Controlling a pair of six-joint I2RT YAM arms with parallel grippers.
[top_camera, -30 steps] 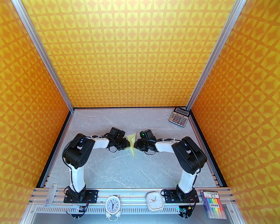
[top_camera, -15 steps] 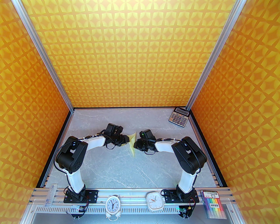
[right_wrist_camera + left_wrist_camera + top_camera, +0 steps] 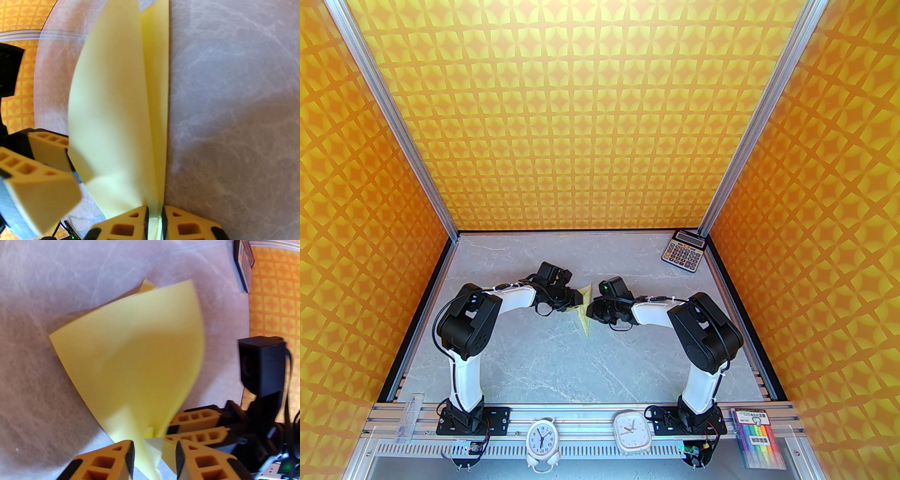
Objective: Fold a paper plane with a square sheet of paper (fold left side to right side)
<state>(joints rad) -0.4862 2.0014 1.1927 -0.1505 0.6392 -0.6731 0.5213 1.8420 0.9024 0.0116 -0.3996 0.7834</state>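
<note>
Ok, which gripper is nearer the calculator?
Right. The calculator lies in the far right corner; the right gripper is on the folded paper's right side, the left gripper on its left side, farther away.

From above, the left hand point(image 3: 575, 300) and right hand point(image 3: 591, 310) hide much of the paper plane point(image 3: 586, 326); both wrist views crop one end.

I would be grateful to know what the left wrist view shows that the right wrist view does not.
Left wrist view: an edge of the calculator, and the left gripper open, the yellow paper passing between its fingers. Right wrist view: the right gripper pinched shut on the paper's folded edge. Shared: the paper's raised, curving flap and the grey table.
</note>
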